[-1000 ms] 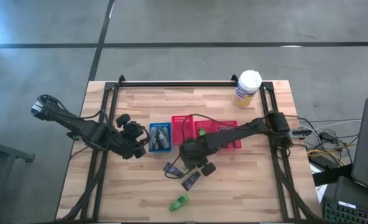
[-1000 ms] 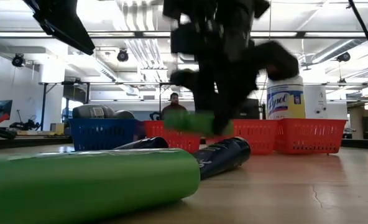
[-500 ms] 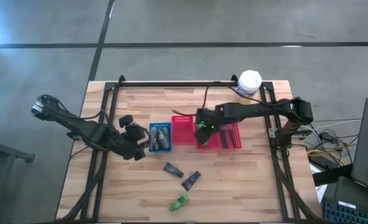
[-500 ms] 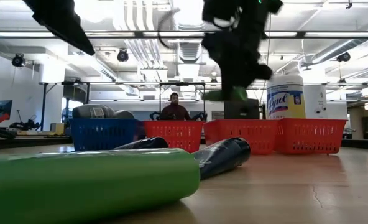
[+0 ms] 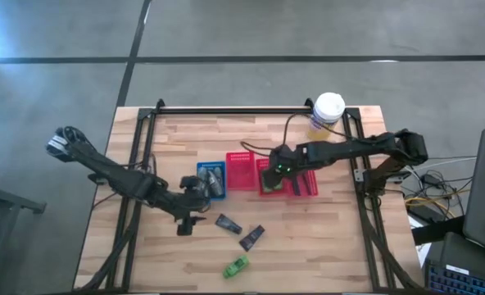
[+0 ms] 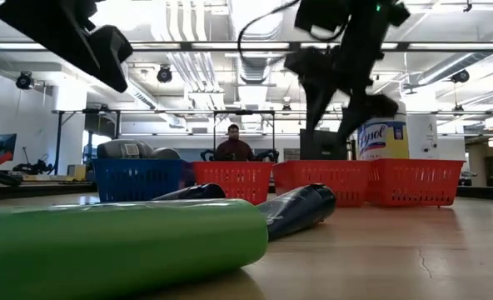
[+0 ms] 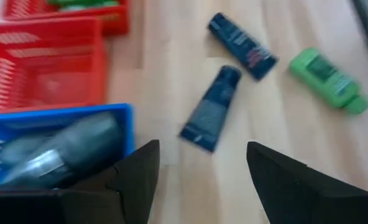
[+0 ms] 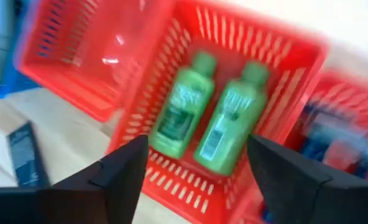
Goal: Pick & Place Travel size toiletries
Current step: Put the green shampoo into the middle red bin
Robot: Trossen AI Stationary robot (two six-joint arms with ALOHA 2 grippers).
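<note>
Hovering over a red mesh tray (image 8: 234,93), right gripper (image 8: 196,163), jaws open, empty; two green bottles (image 8: 206,121) lie below. Left gripper (image 7: 199,163) open w/ dark tube (image 7: 210,107) ahead.

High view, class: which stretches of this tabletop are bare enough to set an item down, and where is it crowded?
Bare wood lies along the far edge, between the trays and the jar, and at the near right corner of the table. It is crowded mid-table: blue tray, red trays, both arms, the two dark tubes and the green bottle.
</note>
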